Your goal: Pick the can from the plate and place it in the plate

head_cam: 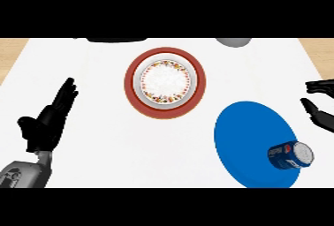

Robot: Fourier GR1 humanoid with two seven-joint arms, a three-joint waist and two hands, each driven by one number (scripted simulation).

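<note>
The can [291, 155] is seen upright on the blue plate [248, 132], near its right rim, ungrasped. The right hand [320, 110] is held open just beside it; the left hand [49, 121] rests open. Grasping comes next, then carrying to the red-rimmed plate [165, 81].

On the worktop [98, 154] one plate [164, 81] lies near the middle of the far edge, with a smaller plate [164, 79] stacked on it. A second plate [251, 137] lies toward the near right corner, and a can [290, 155] stands on its near right part. The left hand [49, 121] rests by the left edge, the right hand [320, 106] at the right edge.
</note>
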